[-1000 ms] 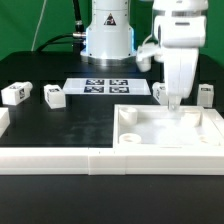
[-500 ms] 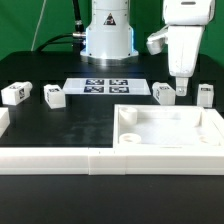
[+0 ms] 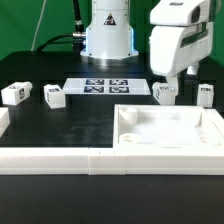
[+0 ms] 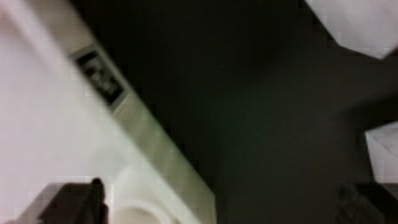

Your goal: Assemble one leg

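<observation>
Open gripper (image 3: 167,80) near the leg (image 3: 165,95)
We saw its fingers spread apart with nothing between them, near the leg, which stood on the black table (image 3: 45,72) just beside the white panel's (image 3: 170,128) far rim.

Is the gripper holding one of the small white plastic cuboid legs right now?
No: in the wrist view the fingers stand apart with nothing held between them.
</observation>
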You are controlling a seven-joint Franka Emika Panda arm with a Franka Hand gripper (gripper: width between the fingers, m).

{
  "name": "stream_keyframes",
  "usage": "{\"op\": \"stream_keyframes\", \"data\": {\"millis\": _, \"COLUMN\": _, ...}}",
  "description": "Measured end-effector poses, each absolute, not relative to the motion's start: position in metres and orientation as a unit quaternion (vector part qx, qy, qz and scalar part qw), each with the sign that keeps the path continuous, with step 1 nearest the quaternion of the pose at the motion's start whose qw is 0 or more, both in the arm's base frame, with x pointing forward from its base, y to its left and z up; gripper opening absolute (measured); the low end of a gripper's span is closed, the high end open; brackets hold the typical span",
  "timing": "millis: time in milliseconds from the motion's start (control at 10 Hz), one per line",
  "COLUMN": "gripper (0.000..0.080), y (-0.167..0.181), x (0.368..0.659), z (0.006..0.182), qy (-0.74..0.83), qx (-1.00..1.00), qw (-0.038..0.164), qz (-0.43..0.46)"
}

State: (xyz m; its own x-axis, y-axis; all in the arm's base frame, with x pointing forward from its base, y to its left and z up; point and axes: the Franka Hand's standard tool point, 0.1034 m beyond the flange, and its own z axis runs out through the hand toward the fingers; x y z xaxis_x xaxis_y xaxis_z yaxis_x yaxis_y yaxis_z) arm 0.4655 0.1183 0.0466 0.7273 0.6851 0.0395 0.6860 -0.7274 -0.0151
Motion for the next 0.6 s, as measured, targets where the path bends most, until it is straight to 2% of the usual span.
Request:
{"op": "stream_keyframes", "data": {"millis": 300, "gripper": 0.0648, "y": 0.141, "x": 0.443, "z": 0.038, "qy": -0.191, "qx": -0.981, "qw": 0.032, "qz": -0.027}}
{"op": "stream_keyframes", "data": {"millis": 600, "gripper": 0.0648, "y": 0.170, "x": 0.431, "z": 0.038, "qy": -0.040, "qx": -0.998, "qw": 0.045, "qz": -0.019}}
